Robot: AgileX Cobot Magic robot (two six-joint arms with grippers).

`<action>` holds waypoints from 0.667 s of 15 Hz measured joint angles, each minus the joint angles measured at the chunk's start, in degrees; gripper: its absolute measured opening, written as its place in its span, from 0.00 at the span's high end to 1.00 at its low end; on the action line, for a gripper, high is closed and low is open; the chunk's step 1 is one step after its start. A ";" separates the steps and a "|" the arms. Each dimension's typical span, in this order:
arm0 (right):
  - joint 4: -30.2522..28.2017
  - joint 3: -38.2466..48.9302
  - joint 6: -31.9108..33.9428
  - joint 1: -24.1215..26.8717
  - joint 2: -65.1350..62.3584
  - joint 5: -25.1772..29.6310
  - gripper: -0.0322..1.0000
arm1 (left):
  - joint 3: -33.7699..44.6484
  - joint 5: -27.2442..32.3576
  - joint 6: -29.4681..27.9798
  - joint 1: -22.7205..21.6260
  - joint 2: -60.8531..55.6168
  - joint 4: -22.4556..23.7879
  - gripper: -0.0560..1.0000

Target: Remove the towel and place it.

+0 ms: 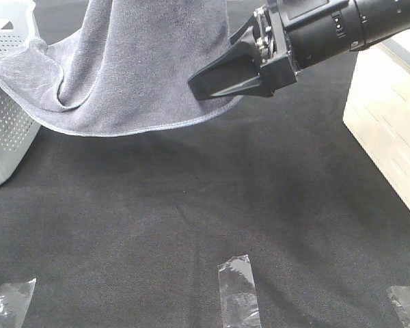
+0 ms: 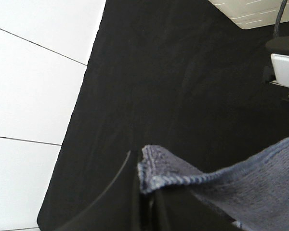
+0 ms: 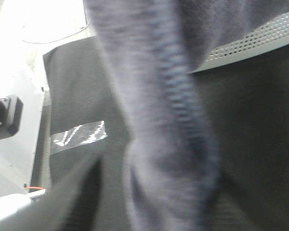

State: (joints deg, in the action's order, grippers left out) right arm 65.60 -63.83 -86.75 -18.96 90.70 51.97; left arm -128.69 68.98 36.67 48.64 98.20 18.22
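Our left gripper (image 2: pixel 140 166) pinches a corner of the towel (image 1: pixel 137 68); our right gripper (image 1: pixel 201 85) straddles its hem, grip unclear, so we should clamp firmly before lifting.

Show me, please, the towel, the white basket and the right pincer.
towel (image 1: pixel 137 75), exterior high view, draped middle.
white basket (image 1: pixel 7 137), exterior high view, perforated wall.
right pincer (image 1: pixel 198 85), exterior high view, between its fingertips.
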 joint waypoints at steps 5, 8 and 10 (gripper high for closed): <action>-0.11 0.00 0.00 0.00 0.00 -0.11 0.95 | 0.00 1.38 -0.06 0.00 0.00 0.00 0.94; 0.46 0.00 1.20 0.00 0.00 -0.34 0.95 | 0.00 1.49 -0.06 0.00 0.00 0.00 0.94; 0.29 -0.17 7.79 0.00 -0.34 -2.64 0.95 | 0.00 1.49 -0.06 0.00 0.00 0.00 0.94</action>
State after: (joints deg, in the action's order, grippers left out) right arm 65.89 -64.00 -78.95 -18.96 90.36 49.33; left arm -128.69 70.47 36.61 48.64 98.20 18.22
